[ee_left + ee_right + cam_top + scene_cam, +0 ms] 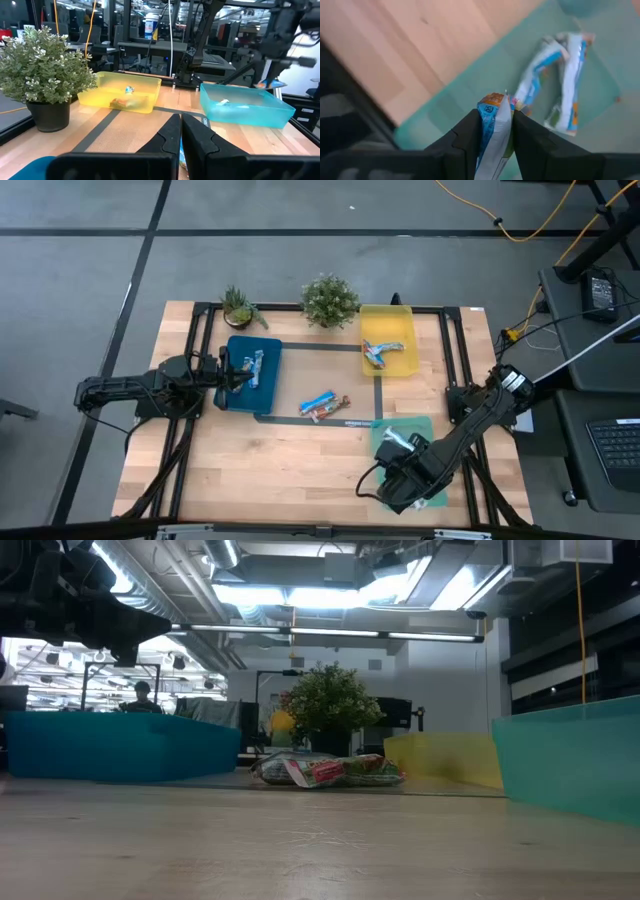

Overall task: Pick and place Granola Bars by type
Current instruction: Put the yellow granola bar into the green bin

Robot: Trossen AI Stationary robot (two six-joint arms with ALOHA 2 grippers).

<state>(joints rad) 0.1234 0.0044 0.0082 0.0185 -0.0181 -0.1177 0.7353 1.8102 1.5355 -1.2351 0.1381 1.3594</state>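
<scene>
The right gripper (pixel 495 132) hangs over the green tray (pixel 440 430), jaws clamped on a blue-and-silver granola bar (pixel 493 122); only its wrist view shows two bars (pixel 560 75) lying below. Farther off, the left gripper (pixel 236 372), jaws together, hovers over the blue tray (pixel 268 385).

Both arms reach in over the tabletop.
Left claw (pixel 180 142) has its fingers pressed together, empty; right claw (pixel 496 131) is raised, its fingers pinching a wrapped bar (pixel 494 120) end-on.
</scene>
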